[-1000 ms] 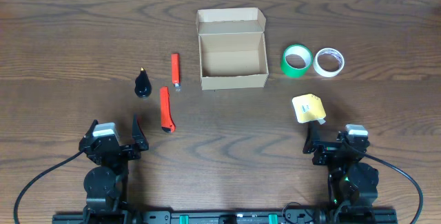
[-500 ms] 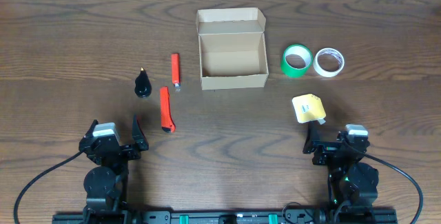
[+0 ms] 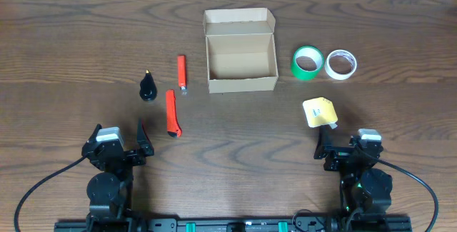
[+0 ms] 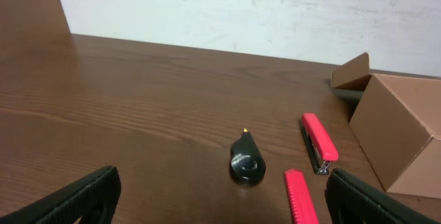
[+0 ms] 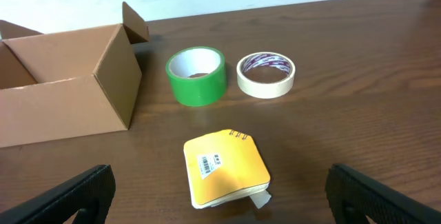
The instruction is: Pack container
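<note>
The container (image 3: 240, 61), a brown cardboard box with its flap lid folded back, stands open and empty at the table's far middle. My left gripper (image 3: 120, 136) rests open at the near left, with nothing between its fingers (image 4: 89, 191). At the near right my right gripper (image 3: 348, 146) is open too, just in front of a yellow notepad (image 5: 224, 169). In the left wrist view the container (image 4: 403, 131) is far right; in the right wrist view the container (image 5: 69, 86) is far left.
Left of the box lie a red stapler (image 3: 182, 73), a red utility knife (image 3: 172, 113) and a small black bottle (image 3: 148, 87). A green tape roll (image 3: 308, 62) and a white tape roll (image 3: 340, 64) sit to the box's right.
</note>
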### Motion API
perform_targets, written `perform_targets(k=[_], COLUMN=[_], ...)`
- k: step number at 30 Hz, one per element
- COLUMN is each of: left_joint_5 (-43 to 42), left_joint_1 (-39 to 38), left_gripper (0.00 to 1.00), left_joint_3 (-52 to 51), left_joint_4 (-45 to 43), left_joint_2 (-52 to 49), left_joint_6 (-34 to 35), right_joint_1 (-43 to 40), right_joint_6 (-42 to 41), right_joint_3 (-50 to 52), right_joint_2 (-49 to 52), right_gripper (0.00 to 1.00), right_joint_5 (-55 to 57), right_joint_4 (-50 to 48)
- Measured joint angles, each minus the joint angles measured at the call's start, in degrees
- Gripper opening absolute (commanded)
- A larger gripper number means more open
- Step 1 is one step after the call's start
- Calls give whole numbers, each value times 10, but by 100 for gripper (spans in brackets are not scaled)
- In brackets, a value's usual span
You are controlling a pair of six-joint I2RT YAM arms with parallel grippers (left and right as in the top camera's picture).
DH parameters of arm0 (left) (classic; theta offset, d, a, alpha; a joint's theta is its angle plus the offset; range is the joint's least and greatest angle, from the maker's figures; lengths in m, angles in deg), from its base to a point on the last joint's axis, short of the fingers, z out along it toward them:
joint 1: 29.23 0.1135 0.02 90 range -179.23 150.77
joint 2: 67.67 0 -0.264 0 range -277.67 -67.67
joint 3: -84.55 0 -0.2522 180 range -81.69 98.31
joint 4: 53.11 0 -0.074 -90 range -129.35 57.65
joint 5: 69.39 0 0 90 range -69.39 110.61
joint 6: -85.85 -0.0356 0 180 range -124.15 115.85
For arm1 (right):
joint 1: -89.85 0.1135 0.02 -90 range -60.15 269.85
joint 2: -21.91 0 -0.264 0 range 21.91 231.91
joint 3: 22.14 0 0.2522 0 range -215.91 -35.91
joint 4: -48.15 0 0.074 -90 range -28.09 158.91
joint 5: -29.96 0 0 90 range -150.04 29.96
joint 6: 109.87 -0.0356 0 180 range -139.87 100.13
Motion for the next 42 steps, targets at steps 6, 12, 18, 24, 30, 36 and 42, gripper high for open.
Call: perform_targets(k=[6,12,18,24,30,36,42], left_joint_5=[0,0,0,0,0,0,0], left_joint_1=[0,0,0,0,0,0,0], left_gripper=[95,95,95,96,96,95,96], left_joint_3=[0,0,0,0,1,1,1], left_joint_4=[0,0,0,1,0,1,1], left_joint_2=[0,0,0,1,1,2,2], left_joint_6=[0,0,0,0,0,0,0], right_joint_1=[0,0,-2,-8,-8,-8,-28], right_joint_6=[-11,-18,-17,-1,35,37,0], right_joint_3=[0,-30,-184,-468,-798,-942,-1048], right_joint_2=[1,66,282,560,799,909,1027], right_gripper=[99,99,99,99,99,99,99], right_joint_5=[-28,-22,3,11,-11,-78,-110], right_joint_4=[-2,-80,-98,39,197,231,327])
